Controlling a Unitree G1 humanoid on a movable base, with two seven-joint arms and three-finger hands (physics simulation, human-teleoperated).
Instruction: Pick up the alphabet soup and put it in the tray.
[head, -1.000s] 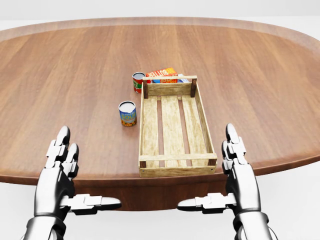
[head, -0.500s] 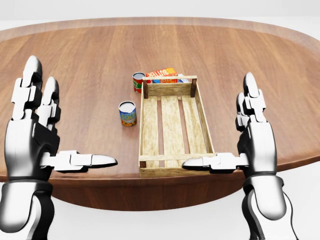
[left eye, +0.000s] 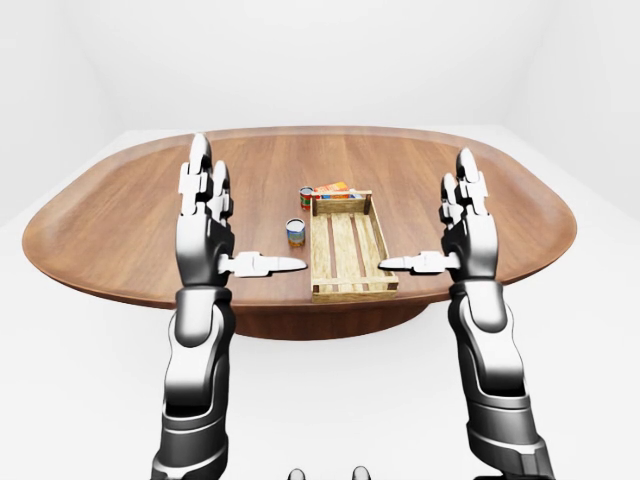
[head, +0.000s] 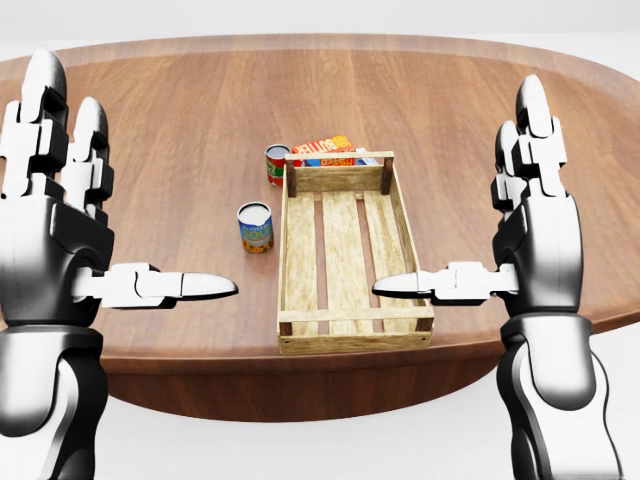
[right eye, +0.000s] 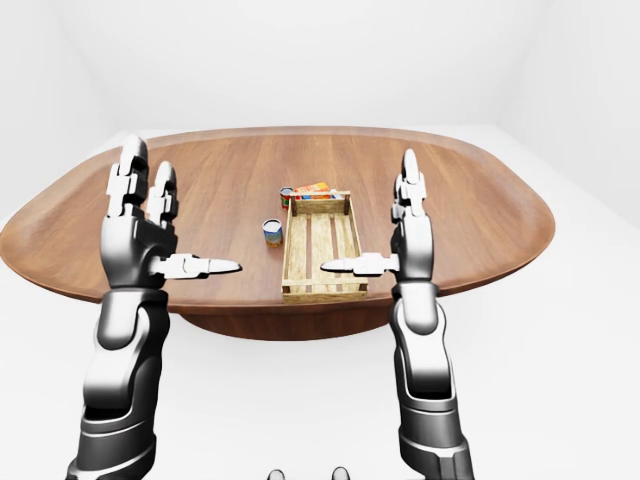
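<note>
Head view: we hold our left hand (head: 60, 230) and right hand (head: 530, 240) spread wide above the worktop (head: 150, 120); the alphabet soup (head: 255, 227) stands just left of the tray (head: 347, 250).

3 head cameras overlook the table (head: 150, 120); head view nearest.

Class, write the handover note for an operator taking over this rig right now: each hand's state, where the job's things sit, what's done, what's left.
Left hand: open, empty, raised over the table's near edge.
Right hand: open, empty, raised beside the tray's right side.
Two cans stand left of the tray: a blue-and-yellow can and a red can by its far-left corner. Labels are too small to read; confirm which is the alphabet soup.
An orange box lies beyond the tray.
Done: nothing; the tray holds nothing.
Left: reach, grasp the soup, place it in the tray.
</note>
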